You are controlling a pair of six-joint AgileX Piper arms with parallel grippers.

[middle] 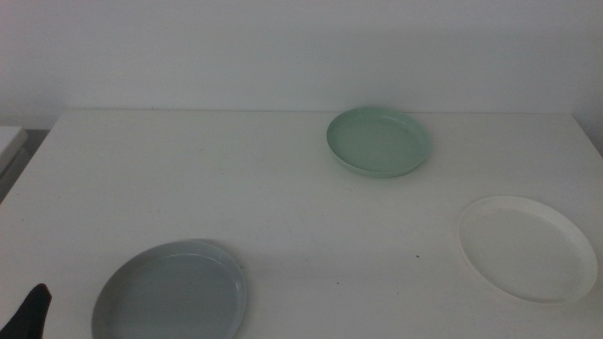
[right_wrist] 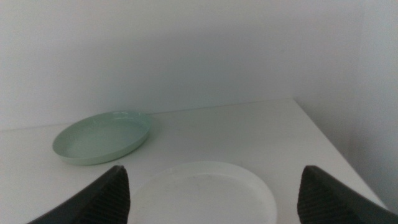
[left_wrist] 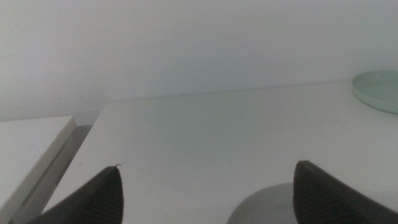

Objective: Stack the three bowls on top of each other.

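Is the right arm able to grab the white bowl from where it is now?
Probably yes. The right gripper is open, with the white bowl lying just ahead between its jaws. Nothing lies on it; the green bowl sits apart, farther back.

You see the grey-blue bowl (middle: 171, 291) cut off by the near edge of the middle view. Only a dark tip of the left hand (middle: 28, 314) shows there; the right hand (right_wrist: 211, 190) is out of it.
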